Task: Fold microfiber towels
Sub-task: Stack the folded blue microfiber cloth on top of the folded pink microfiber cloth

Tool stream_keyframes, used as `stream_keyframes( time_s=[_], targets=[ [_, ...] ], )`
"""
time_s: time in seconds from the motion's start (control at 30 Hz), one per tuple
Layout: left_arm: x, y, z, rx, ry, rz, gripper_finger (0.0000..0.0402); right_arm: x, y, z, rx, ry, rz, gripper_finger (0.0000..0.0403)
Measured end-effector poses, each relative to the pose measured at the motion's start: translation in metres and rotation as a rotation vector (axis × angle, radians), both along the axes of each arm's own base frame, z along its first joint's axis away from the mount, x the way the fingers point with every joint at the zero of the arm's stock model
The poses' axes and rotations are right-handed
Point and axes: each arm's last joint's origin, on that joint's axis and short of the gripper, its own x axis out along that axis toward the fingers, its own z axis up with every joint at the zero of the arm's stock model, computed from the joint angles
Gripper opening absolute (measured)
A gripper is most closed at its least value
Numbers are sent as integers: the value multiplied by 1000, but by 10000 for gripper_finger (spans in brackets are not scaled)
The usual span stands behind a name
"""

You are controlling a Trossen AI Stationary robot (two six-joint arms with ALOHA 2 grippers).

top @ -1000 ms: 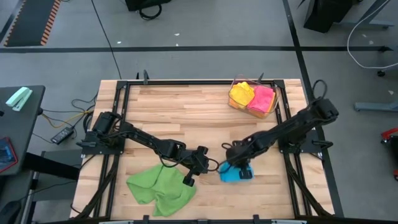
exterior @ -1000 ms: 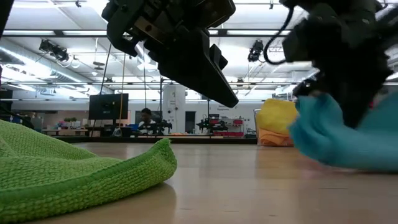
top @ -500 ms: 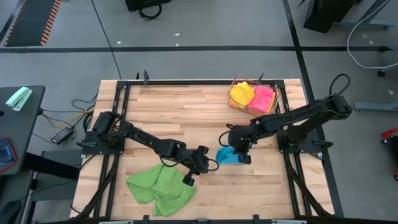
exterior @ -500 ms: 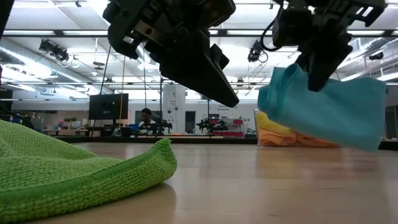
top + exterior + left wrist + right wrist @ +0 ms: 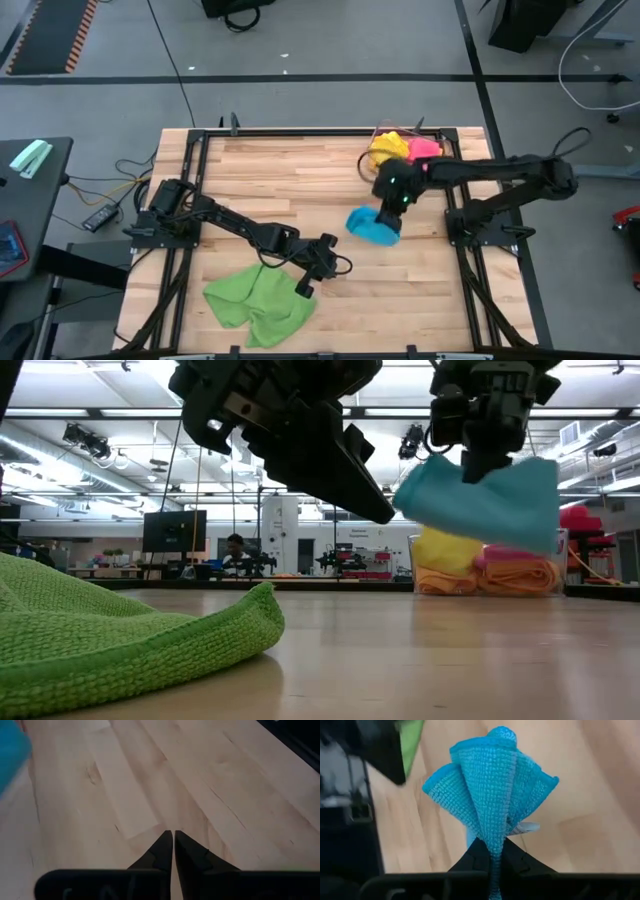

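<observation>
The right gripper [image 5: 389, 205], pinched shut on the blue towel [image 5: 372, 226], holds it aloft near the bin [image 5: 437, 172], probably for stowing, while the left gripper [image 5: 322, 262], fingers together and empty, waits beside the green towel [image 5: 258, 303].

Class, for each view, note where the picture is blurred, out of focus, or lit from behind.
Low view: ceiling lights behind leave the left claw a dark silhouette; the near green towel is soft. Left wrist view: the blue towel is a blurred patch at the edge. Right wrist view: that towel's weave is sharp, the table behind blurred. High view: evenly lit.
</observation>
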Motion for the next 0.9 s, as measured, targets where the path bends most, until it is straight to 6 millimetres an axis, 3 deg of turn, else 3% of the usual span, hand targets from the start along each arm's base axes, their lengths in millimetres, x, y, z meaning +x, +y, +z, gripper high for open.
stream_keyframes(
  time_s=[0.47,0.9],
  targets=[
    [0,0,0,44,-15,-41,20,-68,-64,46,-14,-188,-420,14],
    [1,5,0,119,-41,-98,13,-114,-96,57,-75,-186,-916,15]
  ],
)
